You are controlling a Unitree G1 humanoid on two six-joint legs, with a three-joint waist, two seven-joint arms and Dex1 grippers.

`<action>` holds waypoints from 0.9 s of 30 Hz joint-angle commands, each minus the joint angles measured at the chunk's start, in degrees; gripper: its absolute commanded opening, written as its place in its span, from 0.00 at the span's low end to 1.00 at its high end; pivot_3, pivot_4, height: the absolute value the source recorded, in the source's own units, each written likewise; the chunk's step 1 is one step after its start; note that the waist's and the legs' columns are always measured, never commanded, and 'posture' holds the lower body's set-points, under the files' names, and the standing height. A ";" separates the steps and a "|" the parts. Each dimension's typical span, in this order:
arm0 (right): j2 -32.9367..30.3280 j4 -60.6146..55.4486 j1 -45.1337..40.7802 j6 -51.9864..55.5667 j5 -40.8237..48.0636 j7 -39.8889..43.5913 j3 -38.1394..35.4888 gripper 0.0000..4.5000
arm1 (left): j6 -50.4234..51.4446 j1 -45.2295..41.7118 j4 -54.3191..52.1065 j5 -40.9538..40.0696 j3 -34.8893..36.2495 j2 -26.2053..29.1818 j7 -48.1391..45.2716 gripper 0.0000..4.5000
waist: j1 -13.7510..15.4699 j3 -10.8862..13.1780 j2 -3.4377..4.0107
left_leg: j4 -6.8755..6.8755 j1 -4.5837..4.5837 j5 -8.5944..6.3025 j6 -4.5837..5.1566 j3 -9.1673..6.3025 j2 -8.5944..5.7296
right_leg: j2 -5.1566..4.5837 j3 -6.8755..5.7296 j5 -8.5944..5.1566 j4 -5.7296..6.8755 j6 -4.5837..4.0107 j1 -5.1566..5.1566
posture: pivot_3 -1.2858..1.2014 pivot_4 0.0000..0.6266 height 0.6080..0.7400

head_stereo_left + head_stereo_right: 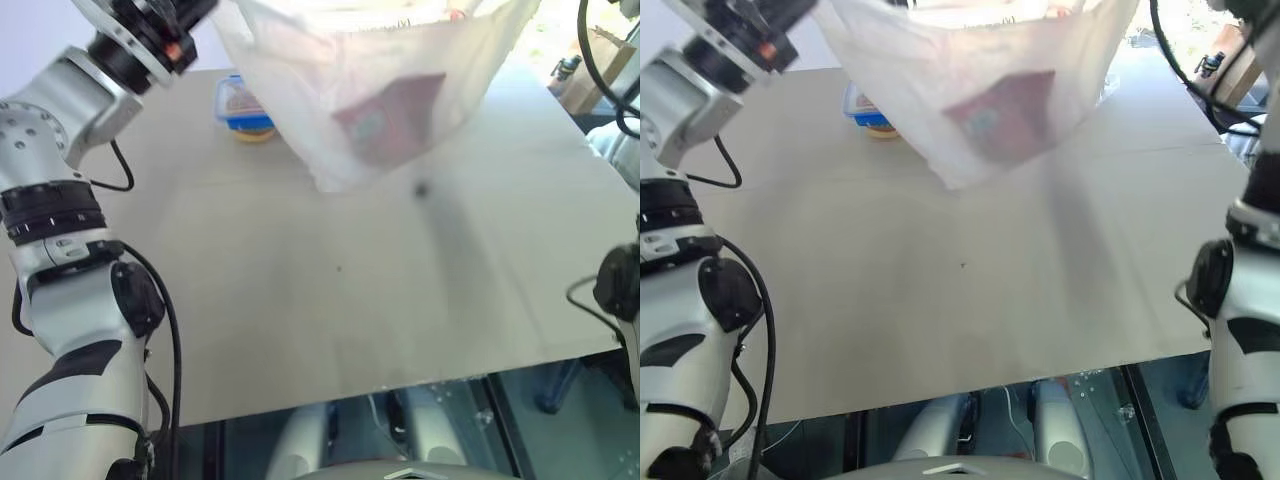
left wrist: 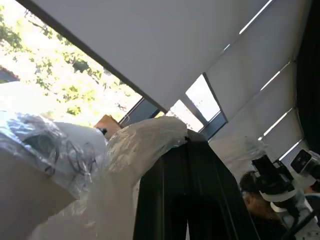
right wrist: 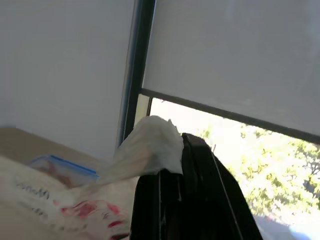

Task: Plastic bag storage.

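Clamped in the left gripper [image 2: 187, 145] and right gripper [image 3: 180, 150], both closed on its edges, the plastic bag [image 1: 330, 100] hangs above the table [image 1: 300, 300], a red packet inside, its print unreadable.

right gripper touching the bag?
Touching. In the right wrist view, the right gripper's black fingers are shut on a bunched fold of the plastic bag, which sticks out past them.
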 commanded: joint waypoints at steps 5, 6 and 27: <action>1.32 -28.71 30.74 14.48 11.74 -3.01 -3.80 0.00 | 3.54 10.26 -15.32 3.88 0.49 1.47 -3.28 0.01 | 0.46 -0.06 0.01 | 0.52 0.12 -0.01 0.02 0.24 -0.02 | 0.00 0.49 0.00 0.39 0.00 0.00 | 0.52 0.24 1.00; 1.65 -29.87 34.53 13.33 10.67 -3.23 -2.29 0.00 | 3.84 10.91 -16.43 2.69 2.02 1.23 -2.43 0.01 | 0.66 -0.06 0.00 | 0.72 0.15 -0.02 0.03 0.23 -0.01 | 0.01 0.50 0.00 0.53 0.00 0.05 | 0.52 0.24 1.00; 2.22 53.97 -15.59 -43.26 -18.47 2.18 11.58 0.00 | -10.12 -9.06 4.16 23.38 -1.00 2.07 -10.01 0.01 | 0.18 0.04 0.00 | 0.67 0.75 -0.05 0.24 0.79 0.15 | 0.47 0.71 0.43 0.00 0.14 0.71 | 0.52 0.24 1.00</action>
